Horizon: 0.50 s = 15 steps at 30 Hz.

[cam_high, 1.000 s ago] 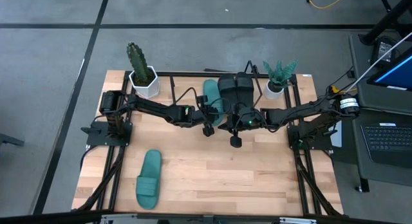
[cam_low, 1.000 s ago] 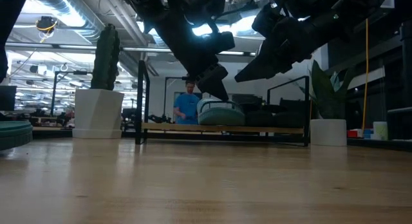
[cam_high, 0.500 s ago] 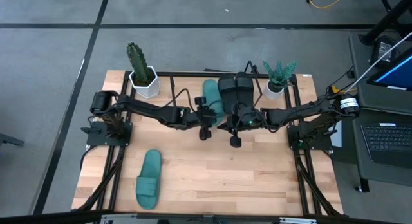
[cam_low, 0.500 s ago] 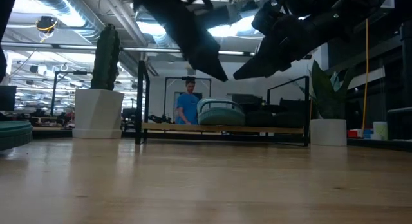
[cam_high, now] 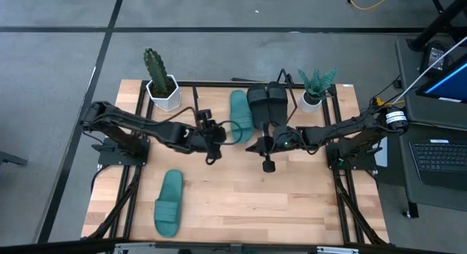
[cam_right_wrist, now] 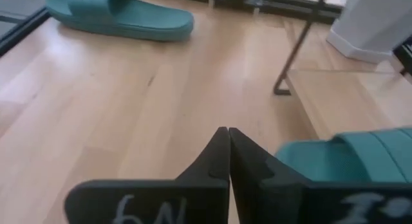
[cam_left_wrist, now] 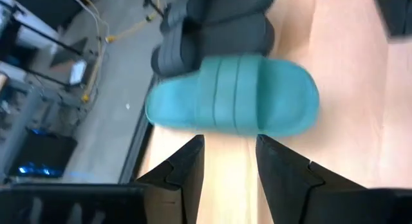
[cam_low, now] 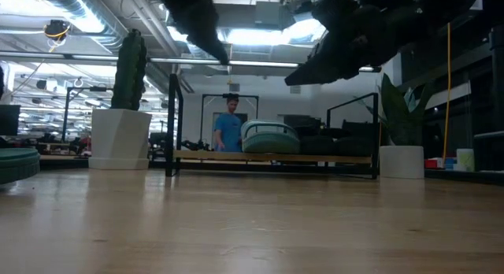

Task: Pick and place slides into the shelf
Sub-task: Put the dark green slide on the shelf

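One teal slide (cam_high: 241, 112) lies sole-down on the shelf (cam_high: 219, 93) at the table's far side, next to two black slides (cam_high: 266, 102). It also shows in the left wrist view (cam_left_wrist: 235, 95). The second teal slide (cam_high: 169, 203) lies flat on the table at the near left. My left gripper (cam_high: 217, 139) is open and empty, to the left of the shelved teal slide and above the table. My right gripper (cam_high: 257, 146) is shut and empty, in front of the black slides; its closed fingers show in the right wrist view (cam_right_wrist: 225, 150).
A cactus in a white pot (cam_high: 160, 86) stands at the far left of the table, and a small green plant in a white pot (cam_high: 314, 93) at the far right. A person in blue (cam_low: 230, 131) stands in the room beyond the table.
My left gripper has drawn back from the teal slide on the shelf toward the table's left edge and has risen. The teal slide has stayed on the shelf. My right gripper has risen a little.
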Each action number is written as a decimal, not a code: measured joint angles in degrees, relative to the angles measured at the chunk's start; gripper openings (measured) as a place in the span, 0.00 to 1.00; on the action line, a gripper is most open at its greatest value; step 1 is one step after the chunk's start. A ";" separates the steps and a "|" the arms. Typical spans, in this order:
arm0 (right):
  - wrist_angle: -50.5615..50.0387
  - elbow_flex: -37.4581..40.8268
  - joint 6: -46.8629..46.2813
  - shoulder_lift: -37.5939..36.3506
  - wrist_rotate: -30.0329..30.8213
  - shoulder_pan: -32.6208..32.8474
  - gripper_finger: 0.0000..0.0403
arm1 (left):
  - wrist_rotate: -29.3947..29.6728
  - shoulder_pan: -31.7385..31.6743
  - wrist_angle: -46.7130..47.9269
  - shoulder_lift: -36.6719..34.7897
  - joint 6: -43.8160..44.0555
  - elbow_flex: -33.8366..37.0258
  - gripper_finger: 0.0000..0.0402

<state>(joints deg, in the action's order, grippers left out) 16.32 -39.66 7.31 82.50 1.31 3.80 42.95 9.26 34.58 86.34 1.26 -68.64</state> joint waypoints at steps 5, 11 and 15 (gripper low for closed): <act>2.17 0.00 0.61 0.00 0.07 1.95 0.01 | -0.42 3.27 10.13 -1.11 7.01 0.01 0.31; 4.33 -0.02 0.55 -0.07 0.07 5.41 0.01 | 0.65 11.05 17.66 -1.05 17.41 0.04 0.29; 6.35 -0.02 -1.19 -0.07 1.79 7.99 0.01 | 3.75 18.36 20.44 -1.05 23.49 0.04 0.28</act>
<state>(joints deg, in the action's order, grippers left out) 22.67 -39.68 6.12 82.43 3.11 11.79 46.71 27.61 55.02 85.30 24.75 -68.60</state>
